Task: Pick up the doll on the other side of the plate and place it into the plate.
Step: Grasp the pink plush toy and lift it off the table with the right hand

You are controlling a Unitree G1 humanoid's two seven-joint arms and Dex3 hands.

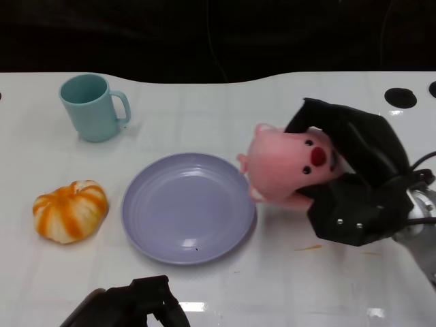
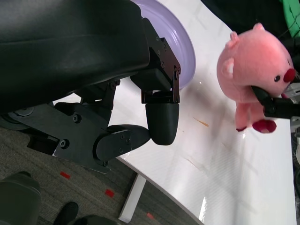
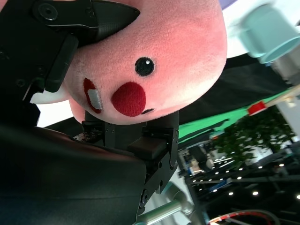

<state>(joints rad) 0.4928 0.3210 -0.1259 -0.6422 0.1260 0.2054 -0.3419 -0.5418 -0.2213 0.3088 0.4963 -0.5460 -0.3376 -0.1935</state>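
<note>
The right hand [image 1: 354,184] is grasping the pink doll [image 1: 289,167], fingers gripping it from two sides, beside the face; the left wrist view shows the doll lifted clear of the table [image 1: 286,272]. So the pick is done. What is left is carrying the doll over the plate [image 1: 187,208] and letting it go there. At present the doll hangs at the plate's right rim, with only its nearest edge overlapping that rim in the head view, and the plate's bowl holds nothing.

The left hand [image 1: 136,306] sits at the near edge of the table, fingers curled in with nothing in them, well apart from the plate.

Room for the move looks generous: the path leftward from the doll to the plate's middle is unobstructed. The teal mug [image 1: 92,105] stands far and left of the plate, and the orange pumpkin [image 1: 70,211] lies to the plate's left, both apart from it. The table's far edge runs well behind the doll.
</note>
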